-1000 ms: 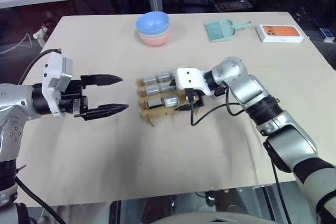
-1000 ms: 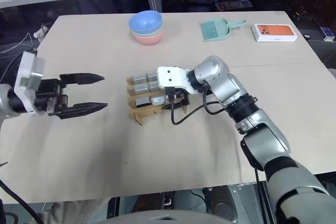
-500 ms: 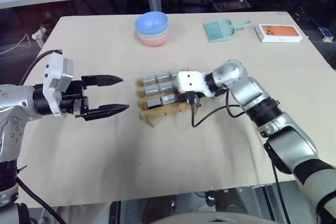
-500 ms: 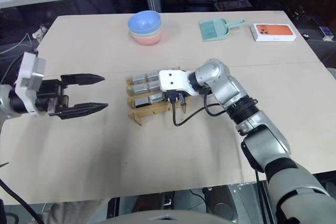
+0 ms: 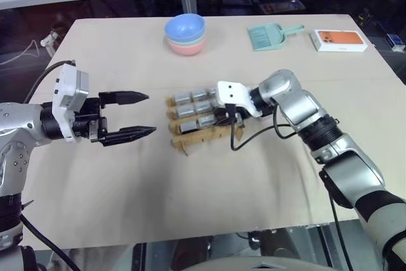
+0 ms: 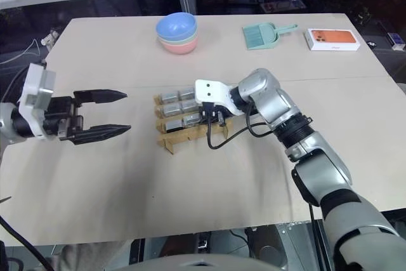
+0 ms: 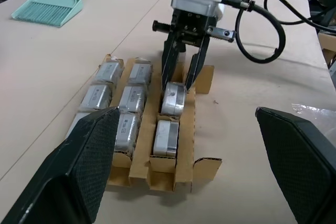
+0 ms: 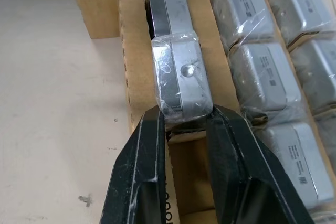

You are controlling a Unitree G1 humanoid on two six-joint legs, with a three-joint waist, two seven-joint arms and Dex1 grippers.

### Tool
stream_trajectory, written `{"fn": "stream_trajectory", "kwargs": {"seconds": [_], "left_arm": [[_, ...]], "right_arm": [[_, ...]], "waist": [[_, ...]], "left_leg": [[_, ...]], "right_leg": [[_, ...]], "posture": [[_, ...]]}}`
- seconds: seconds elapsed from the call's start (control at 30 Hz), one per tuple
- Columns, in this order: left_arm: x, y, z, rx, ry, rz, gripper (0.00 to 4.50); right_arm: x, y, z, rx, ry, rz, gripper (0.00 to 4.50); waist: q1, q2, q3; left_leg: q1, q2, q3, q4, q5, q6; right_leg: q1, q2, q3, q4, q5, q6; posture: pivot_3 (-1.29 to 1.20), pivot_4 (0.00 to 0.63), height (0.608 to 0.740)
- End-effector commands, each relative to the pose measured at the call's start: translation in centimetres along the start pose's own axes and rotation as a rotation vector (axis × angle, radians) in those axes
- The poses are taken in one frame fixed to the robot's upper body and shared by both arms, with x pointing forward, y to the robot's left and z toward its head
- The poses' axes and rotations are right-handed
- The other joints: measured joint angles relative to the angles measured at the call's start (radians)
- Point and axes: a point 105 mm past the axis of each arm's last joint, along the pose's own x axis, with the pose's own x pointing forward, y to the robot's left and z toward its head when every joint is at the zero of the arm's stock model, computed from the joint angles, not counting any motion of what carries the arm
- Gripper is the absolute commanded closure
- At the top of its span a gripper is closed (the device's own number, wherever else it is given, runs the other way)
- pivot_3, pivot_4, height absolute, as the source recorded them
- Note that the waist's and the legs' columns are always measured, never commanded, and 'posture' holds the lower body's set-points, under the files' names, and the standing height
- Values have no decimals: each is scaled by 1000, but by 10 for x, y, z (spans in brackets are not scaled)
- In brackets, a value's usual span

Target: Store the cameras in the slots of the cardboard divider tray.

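A: Right gripper [image 8: 184,124]?
B: Now clamped on a camera [image 8: 178,80] lying in the near row of the cardboard divider tray [image 7: 181,169]; a second ago it stood wide.
A: Meaning?
B: Probably reseating it. Left gripper [image 5: 130,115] hangs spread, apart.

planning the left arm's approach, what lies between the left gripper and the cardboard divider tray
Nothing: in the left eye view, only bare table lies between the open left gripper and the cardboard divider tray.

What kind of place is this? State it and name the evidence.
Probably a robot lab's test bench: a plain beige table carrying unrelated props, stacked pastel bowls, a teal dustpan and a cardboard divider tray of cameras.
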Motion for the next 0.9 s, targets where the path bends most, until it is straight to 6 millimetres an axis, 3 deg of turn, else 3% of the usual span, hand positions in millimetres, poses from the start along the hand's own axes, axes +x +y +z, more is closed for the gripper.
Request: {"fn": "stream_trajectory", "kwargs": {"seconds": [0.03, 0.17, 0.3, 0.37, 0.6, 0.8, 0.9], "left_arm": [[-3, -1, 6, 32, -3, 3, 209], [-2, -1, 6, 32, -3, 1, 209], [-2, 0, 7, 34, -4, -3, 209], [-1, 0, 7, 35, -3, -6, 209], [0, -1, 7, 35, -2, -19, 209], [1, 1, 6, 35, -3, -28, 209], [3, 1, 5, 33, -4, -35, 209]], "right_arm": [[-5, -9, 19, -54, -38, -34, 2118], [-10, -17, 30, -46, -87, -85, 264], [-32, -21, 38, -67, -121, -117, 264], [-45, -20, 32, -65, -118, -129, 264], [-98, -31, -21, 44, -105, -358, 264], [-113, -24, -70, 252, -104, -603, 264], [-111, -19, -89, 362, -110, -745, 264]], "waist": [[0, 0, 0], [0, 0, 0], [3, 0, 0], [4, 0, 0], [3, 0, 0], [-1, 0, 0], [0, 0, 0]], "left_leg": [[0, 0, 0, 0, 0, 0], [0, 0, 0, 0, 0, 0], [0, 0, 0, 0, 0, 0], [0, 0, 0, 0, 0, 0], [-1, 0, 0, 0, -1, 2], [0, 0, 0, 0, -2, 3], [0, 0, 1, 0, -2, 4]], "right_leg": [[0, 0, 0, 0, 0, 0], [0, 0, 0, 0, 0, 0], [0, 0, 0, 0, 0, 0], [0, 0, 0, 0, 0, 0], [0, -1, -1, -1, 0, 0], [0, 0, 0, 0, 0, 0], [0, 0, 1, 0, 0, 0]], "posture": [[0, 150, 740], [0, 150, 740], [0, 150, 740], [0, 150, 740], [0, 150, 740], [0, 150, 740], [0, 150, 740]]}}
